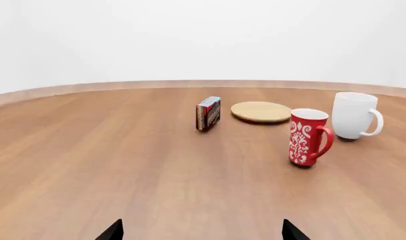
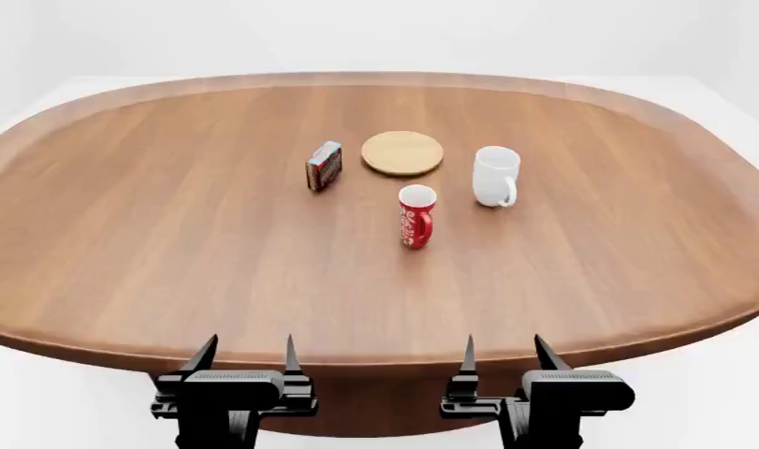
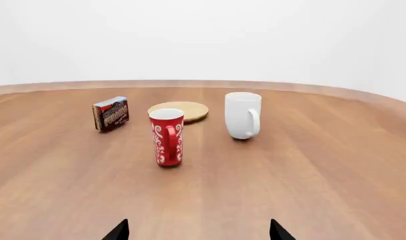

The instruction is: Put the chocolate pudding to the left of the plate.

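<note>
Seen from the head camera: chocolate pudding standing on edge on the wooden worktop, upper centre of the frame, just left of the plate and apart from it by a narrow strip of bare wood. Lying flat, the light-tan plate, close to the middle of the frame's upper third. To its right, a white mug, upright, handle turned toward the near edge. Below the plate, near frame centre, a red patterned mug, also upright and standing clear of the other pieces. At the bottom edge, left claw and right claw, both spread wide with nothing between the tips, both hanging off the near rim of the worktop, well apart from all four items. In the left wrist view: the carton at centre, narrow side facing the lens, plate beside it, red mug and white mug toward the right. In the right wrist view: the carton at left with its brown printed face showing, red mug in front of the plate, white mug right of centre.
</note>
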